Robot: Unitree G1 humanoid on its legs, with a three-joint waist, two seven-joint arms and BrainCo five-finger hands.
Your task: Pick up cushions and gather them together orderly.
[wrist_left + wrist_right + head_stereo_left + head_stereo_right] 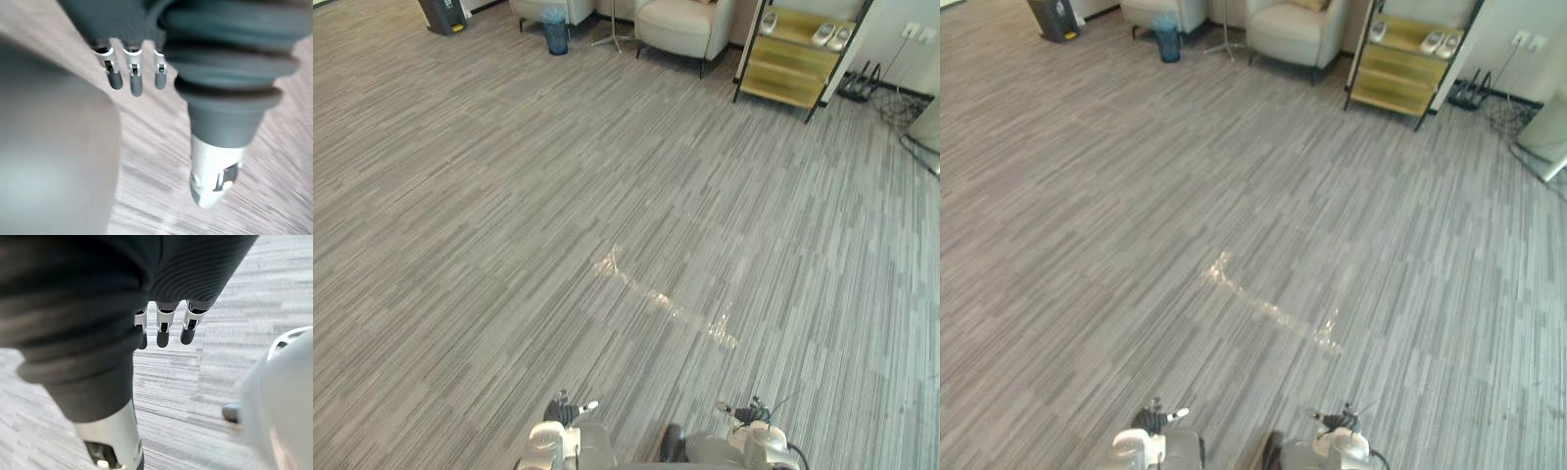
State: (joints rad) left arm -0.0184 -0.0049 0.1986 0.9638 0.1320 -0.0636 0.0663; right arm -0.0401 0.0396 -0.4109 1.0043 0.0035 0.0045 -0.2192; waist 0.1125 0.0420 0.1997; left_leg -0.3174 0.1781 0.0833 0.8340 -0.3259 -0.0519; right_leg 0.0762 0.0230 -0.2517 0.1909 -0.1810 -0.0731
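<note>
A tan cushion (1311, 4) seems to rest on the seat of the pale armchair (683, 27) at the far end of the room. It is cut by the top edge of the eye views, so little of it can be made out. It lies well apart from both hands.

In its wrist view, the left hand (135, 73) hangs over the floor with its fingers (114, 74) straight and slightly apart. The thumb (215, 166) stretches out separately from them, and the fingers and thumb close on no object. The right hand (164, 330) is posed the same way in its own wrist view. Its fingers (189, 329) are straight in a row, the thumb (111, 438) is held away from them, and striped carpet shows past the tips.

The grey striped carpet (558, 215) covers the whole floor between the robot and the furniture. A glossy strip of tape (666, 302) runs at a slant across its middle.

A second pale armchair (543, 8) stands to the left of the first. A small blue bin (555, 31) sits on the floor just in front of it, and the thin legs of a stand (612, 39) rise between the two chairs. Farther left, a dark bin (442, 14) stands at the top edge.

To the right of the armchairs, a wooden shelf (791, 67) with a dark frame leans back toward the wall. White shoes (832, 35) lie on its highest visible board.
</note>
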